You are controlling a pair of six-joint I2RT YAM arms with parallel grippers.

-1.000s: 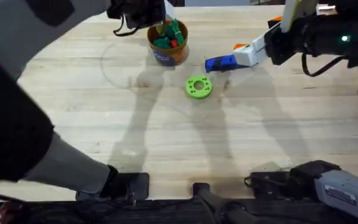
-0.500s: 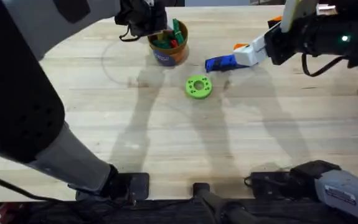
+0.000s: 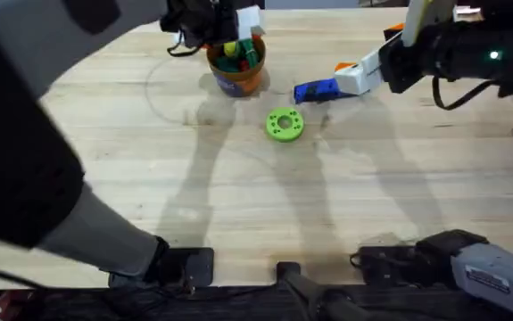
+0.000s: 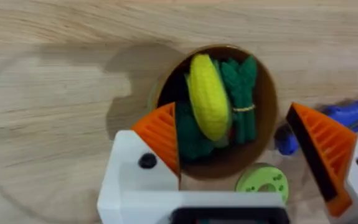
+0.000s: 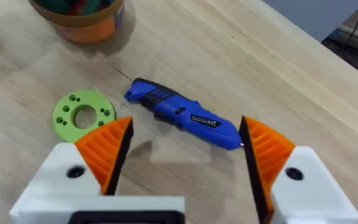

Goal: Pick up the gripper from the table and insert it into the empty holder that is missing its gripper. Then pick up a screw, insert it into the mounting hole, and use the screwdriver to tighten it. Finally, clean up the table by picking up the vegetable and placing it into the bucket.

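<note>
The orange bucket with a blue band stands at the far middle of the table. The yellow vegetable lies inside the bucket on green toy pieces, also visible from overhead. My left gripper hovers open just above the bucket's rim, nothing between its orange pads. The blue screwdriver lies on the table right of the bucket. My right gripper hangs open over the screwdriver, not touching it. The loose gripper, holder and screw are out of view.
A green disc with a centre hole and small holes lies in front of the bucket and screwdriver; it is also in the right wrist view. Bare wooden table spreads toward the arm bases.
The left gripper has opened over the bucket, and the yellow vegetable now lies loose inside it. The bucket shifted slightly. The right arm has not moved.
</note>
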